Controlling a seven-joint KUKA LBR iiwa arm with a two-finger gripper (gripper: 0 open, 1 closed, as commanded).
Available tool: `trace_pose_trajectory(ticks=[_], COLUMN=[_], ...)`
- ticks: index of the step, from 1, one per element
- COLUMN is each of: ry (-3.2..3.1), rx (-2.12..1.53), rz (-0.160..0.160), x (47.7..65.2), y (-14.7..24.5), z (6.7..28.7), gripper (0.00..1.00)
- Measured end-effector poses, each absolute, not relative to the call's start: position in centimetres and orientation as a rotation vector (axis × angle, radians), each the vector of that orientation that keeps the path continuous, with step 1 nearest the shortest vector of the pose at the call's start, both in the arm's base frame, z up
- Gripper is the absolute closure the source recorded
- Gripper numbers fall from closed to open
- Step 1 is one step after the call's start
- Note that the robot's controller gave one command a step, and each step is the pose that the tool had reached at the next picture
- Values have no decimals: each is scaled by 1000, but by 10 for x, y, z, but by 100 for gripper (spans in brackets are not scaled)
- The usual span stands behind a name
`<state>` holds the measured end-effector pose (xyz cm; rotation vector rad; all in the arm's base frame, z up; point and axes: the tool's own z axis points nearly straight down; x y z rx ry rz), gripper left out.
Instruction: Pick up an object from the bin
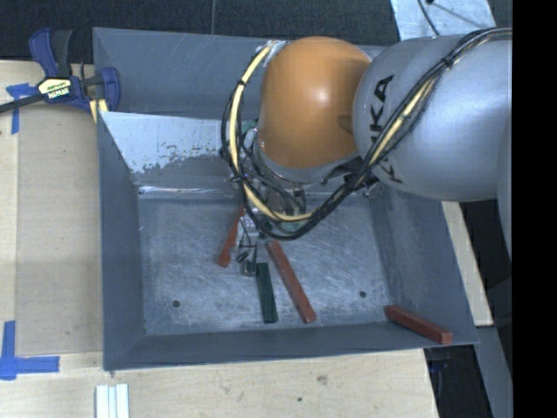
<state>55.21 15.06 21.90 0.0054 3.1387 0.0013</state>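
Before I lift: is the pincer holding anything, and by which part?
Cannot be told. The pincer sits low by a dark green flat stick and a long reddish-brown flat stick.

A robotics laboratory, set up as a bin-picking test cell.
An industrial arm (444,120) (grey, lettered KUKA) is seen reaching in from the right over a grey metal bin (122,259); its wrist is capped by an orange cover (309,103) and looped with yellow and black cables (239,103).
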Motion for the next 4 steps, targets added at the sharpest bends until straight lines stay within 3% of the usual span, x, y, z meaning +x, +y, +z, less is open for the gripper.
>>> trace_pose_trajectory(ticks=[1, 2, 3, 4], ry=[3145, 3136, 3129, 3131], rx=[-85, -84, -43, -81], rz=[-3, 2, 4, 8], x=[569, 571, 597, 599], y=[115, 117, 129, 189], z=[73, 78, 195, 243], gripper=[0, 100, 100, 100])
